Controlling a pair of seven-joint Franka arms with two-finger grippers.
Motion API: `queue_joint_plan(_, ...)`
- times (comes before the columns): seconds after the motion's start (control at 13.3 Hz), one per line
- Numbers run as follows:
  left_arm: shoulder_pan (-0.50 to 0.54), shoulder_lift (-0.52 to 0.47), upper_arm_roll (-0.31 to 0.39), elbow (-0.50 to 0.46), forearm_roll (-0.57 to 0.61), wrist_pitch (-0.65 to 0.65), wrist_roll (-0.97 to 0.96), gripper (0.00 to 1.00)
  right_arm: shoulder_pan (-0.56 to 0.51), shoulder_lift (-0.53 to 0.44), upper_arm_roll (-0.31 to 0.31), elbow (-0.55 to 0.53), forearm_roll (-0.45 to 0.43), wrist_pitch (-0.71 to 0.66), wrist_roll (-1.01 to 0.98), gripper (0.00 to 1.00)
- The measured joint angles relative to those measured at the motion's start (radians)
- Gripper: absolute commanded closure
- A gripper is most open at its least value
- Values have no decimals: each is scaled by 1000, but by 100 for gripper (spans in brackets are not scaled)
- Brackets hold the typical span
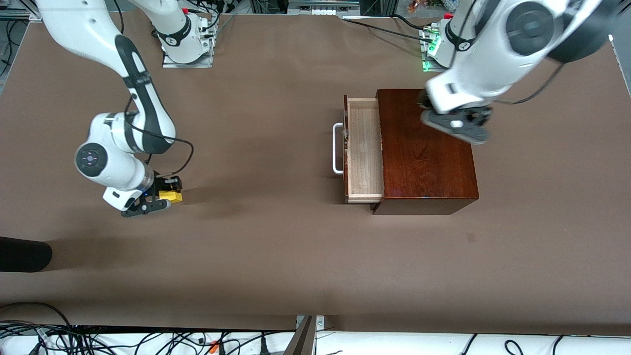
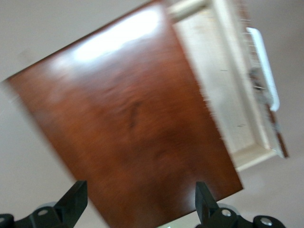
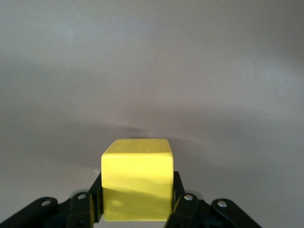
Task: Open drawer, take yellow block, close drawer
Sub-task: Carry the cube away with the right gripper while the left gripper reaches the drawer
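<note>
The yellow block (image 1: 173, 196) is gripped between the fingers of my right gripper (image 1: 165, 198), low over the bare table toward the right arm's end. In the right wrist view the block (image 3: 137, 178) fills the gap of the right gripper (image 3: 137, 205). It does not touch the table. The drawer (image 1: 365, 148) stands pulled out of the dark mahogany box (image 1: 426, 148), its pale tray empty and its white handle (image 1: 336, 148) pointing toward the right arm's end. My left gripper (image 1: 456, 123) hangs open over the box top (image 2: 128, 123); in its wrist view the gripper (image 2: 141, 202) is empty, with the tray (image 2: 223, 95) in sight.
A dark rounded object (image 1: 22, 254) pokes in at the table's edge near the front camera, at the right arm's end. Cables and a metal bracket (image 1: 306, 335) run along the edge nearest the front camera. The arm bases stand along the farthest edge.
</note>
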Motion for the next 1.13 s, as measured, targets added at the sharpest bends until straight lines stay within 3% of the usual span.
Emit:
queue_joint_plan(0.38, -133, 236, -52, 195, -1, 140, 195, 0, 1, 32, 31, 0, 1, 28, 145, 99)
queue_joint_plan(0.45, -171, 271, -53, 205, -1, 193, 238, 0, 2, 33, 43, 0, 1, 32, 180, 94)
queue_joint_plan(0.53, -208, 307, -54, 207, -1, 244, 280, 0, 3, 35, 52, 0, 1, 36, 205, 81)
queue_joint_plan(0.6, -243, 344, -53, 208, -1, 296, 317, 0, 4, 37, 54, 0, 1, 38, 214, 56)
queue_joint_plan(0.68, -269, 381, -53, 209, -1, 346, 361, 0, 4, 37, 54, 0, 1, 39, 215, 4)
queue_joint_plan(0.75, -285, 416, -53, 209, -1, 389, 428, 30, 4, 37, 54, 0, 1, 39, 215, 0)
queue_joint_plan(0.83, -292, 450, -52, 210, -1, 425, 510, 75, 4, 39, 54, 0, 1, 40, 212, 0)
queue_joint_plan(0.9, -293, 479, -52, 213, 0, 446, 584, 100, 4, 41, 54, 1, 1, 46, 205, 0)
queue_joint_plan(1.13, -292, 510, -49, 220, 15, 453, 699, 100, 3, -17, 53, 26, 1, 47, 192, 0)
